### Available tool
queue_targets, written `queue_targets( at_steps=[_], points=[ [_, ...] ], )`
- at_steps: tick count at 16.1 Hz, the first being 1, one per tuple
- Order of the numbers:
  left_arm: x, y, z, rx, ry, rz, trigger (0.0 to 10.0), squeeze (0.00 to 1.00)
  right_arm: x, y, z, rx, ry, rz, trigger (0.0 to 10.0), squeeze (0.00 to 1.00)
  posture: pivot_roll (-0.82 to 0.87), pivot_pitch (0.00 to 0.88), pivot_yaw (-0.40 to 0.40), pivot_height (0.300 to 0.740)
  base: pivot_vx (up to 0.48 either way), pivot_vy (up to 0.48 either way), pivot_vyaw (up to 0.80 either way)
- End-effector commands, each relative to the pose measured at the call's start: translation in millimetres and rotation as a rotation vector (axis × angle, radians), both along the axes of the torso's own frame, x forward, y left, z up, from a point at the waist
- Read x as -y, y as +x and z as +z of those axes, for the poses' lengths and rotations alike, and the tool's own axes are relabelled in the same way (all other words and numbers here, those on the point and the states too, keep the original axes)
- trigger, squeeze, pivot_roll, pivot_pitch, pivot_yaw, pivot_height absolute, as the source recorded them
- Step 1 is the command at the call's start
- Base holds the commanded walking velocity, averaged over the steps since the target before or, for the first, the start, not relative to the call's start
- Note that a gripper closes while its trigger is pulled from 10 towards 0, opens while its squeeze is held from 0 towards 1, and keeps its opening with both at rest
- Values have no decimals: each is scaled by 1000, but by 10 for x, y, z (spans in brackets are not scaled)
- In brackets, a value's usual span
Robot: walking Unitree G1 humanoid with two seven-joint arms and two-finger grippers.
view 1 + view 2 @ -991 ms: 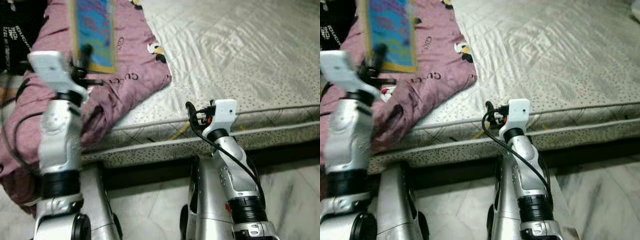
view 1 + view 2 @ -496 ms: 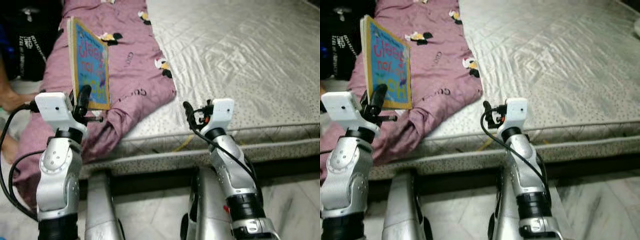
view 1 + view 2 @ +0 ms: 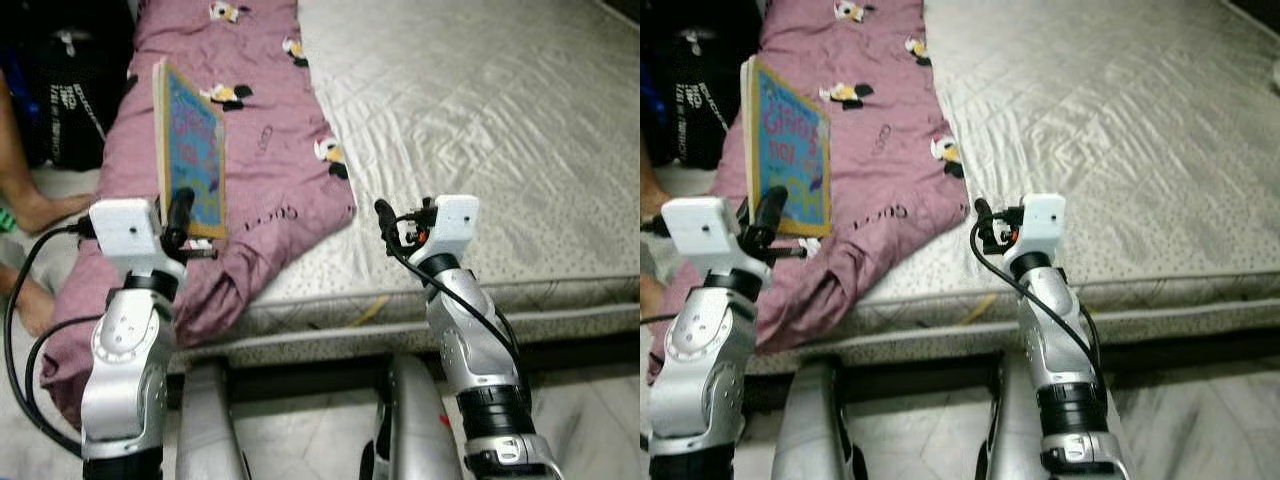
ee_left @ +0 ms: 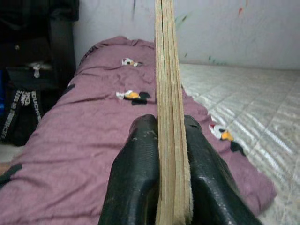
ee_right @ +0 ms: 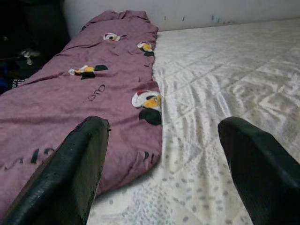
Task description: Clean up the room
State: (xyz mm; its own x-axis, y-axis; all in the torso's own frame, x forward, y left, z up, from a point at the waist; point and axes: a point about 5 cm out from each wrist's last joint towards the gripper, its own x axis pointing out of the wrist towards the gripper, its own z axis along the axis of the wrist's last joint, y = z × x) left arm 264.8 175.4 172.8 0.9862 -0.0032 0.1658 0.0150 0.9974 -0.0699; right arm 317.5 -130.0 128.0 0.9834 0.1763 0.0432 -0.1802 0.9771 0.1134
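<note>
- Left gripper point(image 3: 178, 212), lower left of the head view, fingers point(image 4: 136, 173) clamped tight on the bottom edge of one book point(image 3: 190, 150); nothing else in its grasp.
- Book stands upright on edge, long axis running up the frame, top edge pointing toward the upper left; blue cover with coloured lettering and a yellow border faces the frame's right side.
- In the left wrist view the book point(image 4: 168, 108) is seen edge-on, tan page block rising straight up between the two black fingers.
- Book is held in the air over the purple blanket point(image 3: 270, 150), not resting on it.
- Right gripper point(image 3: 384, 215), centre right of the head view, fingers spread wide apart with nothing between them; hovering at the near edge of the bed point(image 3: 500, 130).
- Right wrist view: its two fingers point(image 5: 70, 164) well apart, looking across blanket and mattress.
- One purple blanket with cartoon duck prints, lying along the left part of the bed and hanging off its near edge.
- One bare quilted white mattress fills the right half.
- One black bag point(image 3: 75, 100) on the floor, upper left.
- A person's bare leg point(image 3: 22, 185) at the left edge.
</note>
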Motion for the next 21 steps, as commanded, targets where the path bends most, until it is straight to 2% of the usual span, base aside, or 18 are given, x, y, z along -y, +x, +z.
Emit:
queue_targets(
  at_steps=[1, 3, 7, 11, 13, 17, 21],
  points=[
    [15, -7, 150, 62, 11, 1, 10000, 0, -2, 38, 36, 1, 4, -2, 10000, 0, -21, 0, -24, 595, 0, 0, 0],
    [59, -1, 149, 56, 13, 4, 10000, 0, 3, 45, 48, 4, 5, -5, 10000, 0, -23, 0, -25, 610, 0, 0, 0],
    [45, -52, -36, -17, 68, 57, 10000, 0, 18, 56, 64, 5, 10, -16, 10000, 0, -24, 0, -24, 655, 0, 0, 0],
    [2, -138, -402, -150, 82, 86, 10000, 0, 72, 51, 20, -11, 8, -47, 10000, 0, -25, 0, -16, 705, 0, 0, 0],
    [11, -164, -516, -181, 81, 90, 10000, 0, 107, 47, -2, -14, 3, -66, 10000, 0, -28, 0, -7, 735, 0, 0, 0],
    [30, -163, -646, -218, 56, 112, 10000, 0, 200, -39, -93, -30, -4, -105, 10000, 0, -30, 0, -2, 740, 0, 0, 0],
    [38, -146, -668, -200, 98, 104, 10000, 0, 239, -173, -219, -67, -21, -131, 10000, 0, -28, 0, 3, 740, 0, 0, 0]
  ],
)
